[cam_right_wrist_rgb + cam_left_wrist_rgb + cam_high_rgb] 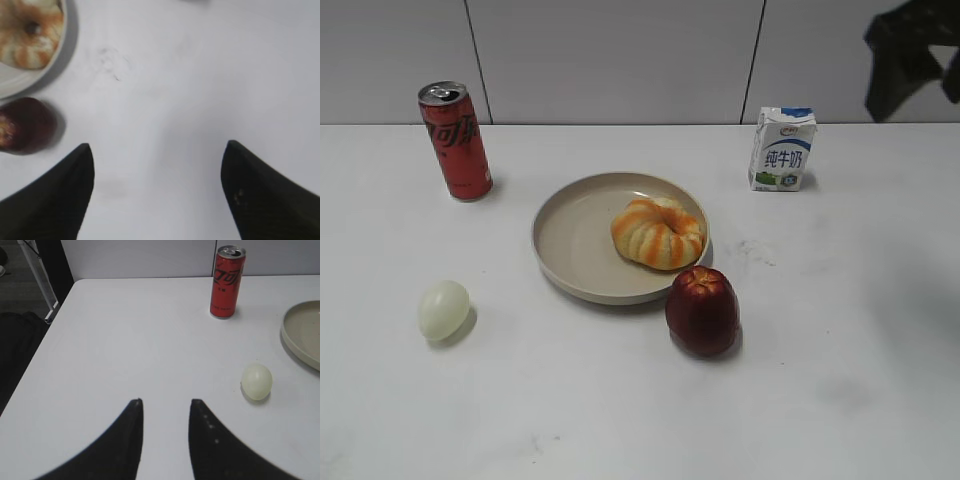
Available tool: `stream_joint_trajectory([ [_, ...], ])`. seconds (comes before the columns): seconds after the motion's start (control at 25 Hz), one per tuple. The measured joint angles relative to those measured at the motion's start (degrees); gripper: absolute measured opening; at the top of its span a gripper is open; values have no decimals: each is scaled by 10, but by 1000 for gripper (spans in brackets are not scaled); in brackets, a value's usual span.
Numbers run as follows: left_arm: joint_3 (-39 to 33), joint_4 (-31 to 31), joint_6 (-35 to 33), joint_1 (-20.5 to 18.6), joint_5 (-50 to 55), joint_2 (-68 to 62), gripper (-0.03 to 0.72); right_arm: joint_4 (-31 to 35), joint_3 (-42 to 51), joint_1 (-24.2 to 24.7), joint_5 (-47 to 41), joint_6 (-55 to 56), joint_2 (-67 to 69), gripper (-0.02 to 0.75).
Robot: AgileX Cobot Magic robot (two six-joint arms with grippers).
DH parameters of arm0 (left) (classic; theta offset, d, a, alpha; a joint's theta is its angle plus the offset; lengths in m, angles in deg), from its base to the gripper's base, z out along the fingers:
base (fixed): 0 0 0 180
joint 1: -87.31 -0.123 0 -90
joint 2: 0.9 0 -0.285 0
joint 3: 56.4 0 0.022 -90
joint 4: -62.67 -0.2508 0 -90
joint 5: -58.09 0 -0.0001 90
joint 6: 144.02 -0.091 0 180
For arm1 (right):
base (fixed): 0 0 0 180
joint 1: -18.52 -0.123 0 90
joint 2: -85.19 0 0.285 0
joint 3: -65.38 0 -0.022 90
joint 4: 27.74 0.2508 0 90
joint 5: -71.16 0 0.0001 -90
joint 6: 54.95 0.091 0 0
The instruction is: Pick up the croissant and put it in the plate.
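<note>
Pale wall panels back a white bench (840,330) on which the round, shallow beige plate (570,235) sits mid-scene, and the plump orange-and-cream striped croissant (658,232) already lies inside it, on the right half and close to the rim. A dark red apple (702,310) stands just beside the plate's near edge; a red drink can (455,140), a white milk carton (782,148) and a pale egg-shaped object (444,309) stand well apart around it. Judging from this, the placing step looks done — what remains is probably only to clear the arms away without nudging the plate or apple. The right pincer (157,167) hangs spread wide and empty over bare bench, with the croissant up and to the left of it in its wrist view, clearly apart. The left pincer (166,407) hovers near the bench's left side with its fingers parted by a narrow gap, holding nothing — the plate only shows at the far right edge of its view. A dark shape at the exterior view's upper right may be the right arm, though it is too blurred to say.
</note>
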Motion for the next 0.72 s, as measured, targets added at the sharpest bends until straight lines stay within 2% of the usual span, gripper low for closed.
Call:
stream_joint_trajectory([
  [0.12, 0, 0, 0, 0, 0, 0, 231, -25, 95, 7, -1, 26, -73, 595],
  [0.36, 0, 0, 0, 0, 0, 0, 230, -29, 291, 8, -1, 57, -238, 595],
  [0.56, 0, 0, 0, 0, 0, 0, 230, -28, 411, 8, 11, 64, -399, 594],
  [0.72, 0, 0, 0, 0, 0, 0, 230, -28, 484, 8, 54, 65, -531, 594],
])
